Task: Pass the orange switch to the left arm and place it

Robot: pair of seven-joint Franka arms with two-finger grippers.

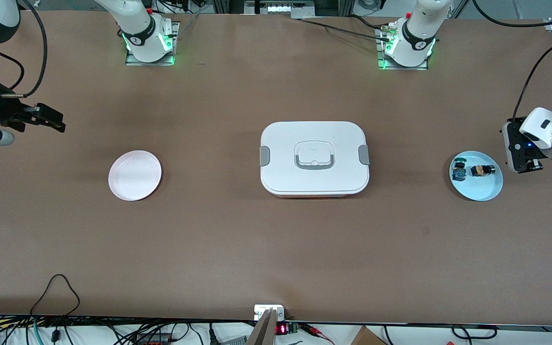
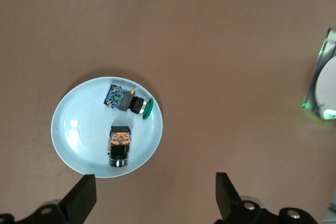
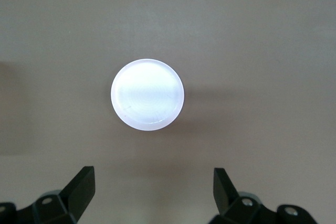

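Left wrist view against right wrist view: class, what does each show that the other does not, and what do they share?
Only the left wrist view shows the blue plate carrying the orange switch and the blue switch, lying apart, plus a lit arm base at the picture's edge. Only the right wrist view shows the empty white plate. Both share the brown table and an open pincer in the foreground, holding nothing: the left pincer and the right pincer.
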